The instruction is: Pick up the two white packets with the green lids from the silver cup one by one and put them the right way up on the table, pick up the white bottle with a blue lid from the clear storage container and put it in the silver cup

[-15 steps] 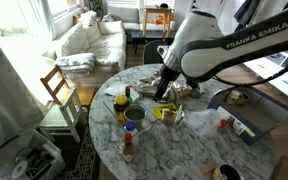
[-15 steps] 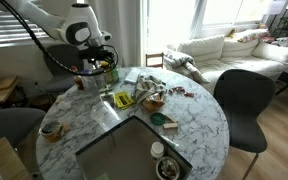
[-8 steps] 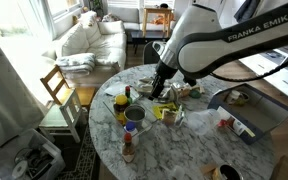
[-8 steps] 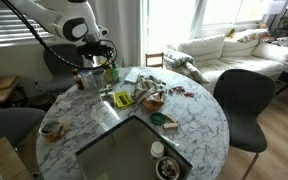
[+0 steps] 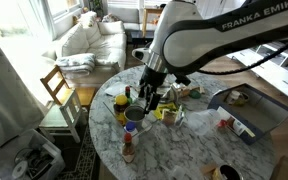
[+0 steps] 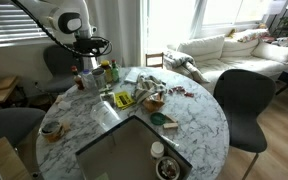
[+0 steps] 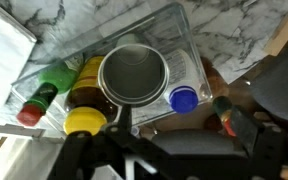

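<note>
Nearest, bottom of wrist view: gripper point(image 7: 126, 140), dark, fingers spread wide, gripping nothing. Poised straight above clear storage container point(image 7: 189, 45).

Directly beneath: silver cup point(image 7: 134, 75), upright, mouth up, within the container's outline. Interior plain grey; contents not made out.

Just beside the cup, same container: white bottle with blue lid point(image 7: 184, 99), the lid and body showing from above.

On the cup's other side, packed close: yellow cap point(image 7: 84, 122), dark brown bottle point(image 7: 88, 95) against the cup's rim, green bottle point(image 7: 56, 78) tilted, ending in red cap point(image 7: 29, 113). No dividers seen; one compartment.

Container set on marble table point(image 7: 234, 30).

In an exterior view: arm point(image 5: 214, 45) bent down over the bottle cluster on the round table. There: dark bottle with yellow cap point(image 5: 121, 105), blue-lidded tub point(image 5: 134, 114) just beside it. Red-capped bottle point(image 5: 129, 150) apart, nearer the camera.

Farther: wooden chair point(image 5: 56, 88) beside the table. Farthest: pale sofa point(image 5: 89, 40) by the window.
</note>
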`<action>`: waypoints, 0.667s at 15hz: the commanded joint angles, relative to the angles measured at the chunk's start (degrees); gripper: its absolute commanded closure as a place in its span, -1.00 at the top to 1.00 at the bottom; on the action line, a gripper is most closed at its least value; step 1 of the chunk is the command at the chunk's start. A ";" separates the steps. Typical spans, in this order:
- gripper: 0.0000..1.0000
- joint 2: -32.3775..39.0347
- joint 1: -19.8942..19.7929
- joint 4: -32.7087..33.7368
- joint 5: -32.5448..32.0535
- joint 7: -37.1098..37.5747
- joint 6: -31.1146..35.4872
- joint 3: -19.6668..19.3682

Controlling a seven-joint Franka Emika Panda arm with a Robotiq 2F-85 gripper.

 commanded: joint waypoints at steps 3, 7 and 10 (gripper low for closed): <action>1.00 5.81 2.49 6.64 -1.85 -12.67 -7.61 0.16; 1.00 8.54 3.61 8.38 -2.99 -22.84 -8.37 0.42; 1.00 9.90 4.53 8.87 -3.48 -26.36 -7.77 0.22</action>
